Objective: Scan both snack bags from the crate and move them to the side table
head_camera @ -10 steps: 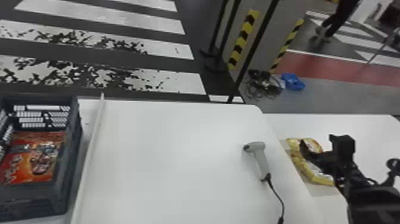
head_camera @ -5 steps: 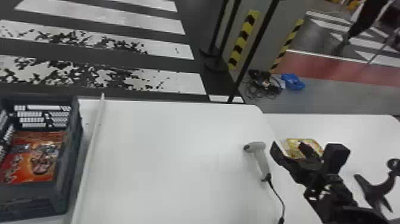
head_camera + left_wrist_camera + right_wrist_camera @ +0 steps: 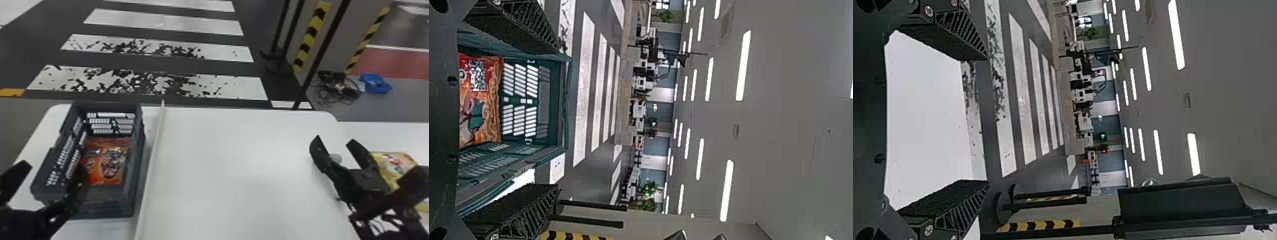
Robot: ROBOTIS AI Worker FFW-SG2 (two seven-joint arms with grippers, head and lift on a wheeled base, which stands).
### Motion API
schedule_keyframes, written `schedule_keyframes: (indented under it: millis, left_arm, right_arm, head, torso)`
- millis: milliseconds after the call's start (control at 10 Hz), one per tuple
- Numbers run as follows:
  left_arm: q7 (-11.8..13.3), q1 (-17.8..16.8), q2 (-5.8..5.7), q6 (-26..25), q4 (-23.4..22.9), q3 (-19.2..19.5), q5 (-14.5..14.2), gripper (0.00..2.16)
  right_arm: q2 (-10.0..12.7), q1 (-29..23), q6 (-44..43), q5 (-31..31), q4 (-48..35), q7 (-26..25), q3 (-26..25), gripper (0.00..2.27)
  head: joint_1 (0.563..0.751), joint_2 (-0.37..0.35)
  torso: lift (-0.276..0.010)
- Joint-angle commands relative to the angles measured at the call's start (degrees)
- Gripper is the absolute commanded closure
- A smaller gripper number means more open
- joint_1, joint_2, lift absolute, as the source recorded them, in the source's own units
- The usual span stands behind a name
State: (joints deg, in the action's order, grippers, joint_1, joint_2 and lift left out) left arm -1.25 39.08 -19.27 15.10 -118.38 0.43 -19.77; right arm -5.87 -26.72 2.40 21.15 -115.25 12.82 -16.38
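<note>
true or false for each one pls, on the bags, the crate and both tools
1. An orange snack bag lies inside the crate. True.
2. The left tool is clamped on the orange snack bag. False: it is open and holds nothing.
3. A yellow snack bag is on the side table. True.
4. The crate stands on the side table. False: it stands on the main table.
5. The right tool is open and empty. True.

Scanner [image 3: 336, 157] was mostly hidden behind right gripper [image 3: 334, 141], which covered part of yellow bag [image 3: 393, 162]. Left gripper [image 3: 52, 166], cut off by head view's edge, hid part of red bag [image 3: 110, 162].
</note>
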Motion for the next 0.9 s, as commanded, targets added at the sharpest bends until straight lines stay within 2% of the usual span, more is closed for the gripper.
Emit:
schedule_keyframes:
  millis: [0, 300, 400, 500, 600, 700, 800]
  left_arm:
    - [-0.2, -0.1, 0.02, -0.3, -0.4, -0.8, 0.0, 0.03]
    - [-0.4, -0.6, 0.2, -4.3, -3.5, -1.2, 0.3, 0.03]
    - [-0.5, -0.4, 0.11, -7.9, -6.0, -1.3, 1.8, 0.03]
    - [-1.1, -0.1, -0.07, -14.9, -10.1, -0.9, 3.7, 0.03]
    - [-1.1, -0.8, -0.24, -26.0, -14.9, 1.3, 3.7, 0.04]
    - [-0.9, -4.0, 0.28, -44.6, -19.2, 3.6, 3.2, 0.04]
    - [-0.8, -5.5, 0.9, -49.9, -21.6, 6.0, 2.3, 0.07]
  right_arm:
    - [2.8, -3.6, -8.2, 0.4, -0.5, 0.0, 2.8, 0.12]
    - [3.3, -8.0, -18.3, -4.8, 1.9, -2.6, 8.8, 0.12]
    - [3.3, -8.0, -18.8, -5.9, 3.0, -2.6, 9.5, 0.12]
    - [3.1, -7.9, -18.4, -6.3, 3.0, -2.6, 9.5, 0.12]
    - [2.4, -7.8, -18.1, -6.5, 2.6, -2.6, 9.5, 0.12]
    - [1.8, -7.9, -18.1, -6.4, 2.5, -2.4, 9.4, 0.12]
    - [1.5, -7.8, -18.1, -6.3, 2.5, -1.9, 9.8, 0.12]
  head:
    - [0.695, -0.112]
    - [0.695, -0.079]
    - [0.695, -0.069]
    - [0.695, -0.061]
    - [0.695, -0.063]
    - [0.695, -0.065]
    - [0.695, -0.062]
  torso:
    - [-0.095]
    - [-0.095]
    - [-0.095]
    - [-0.095]
    - [-0.095]
    - [-0.095]
    - [-0.095]
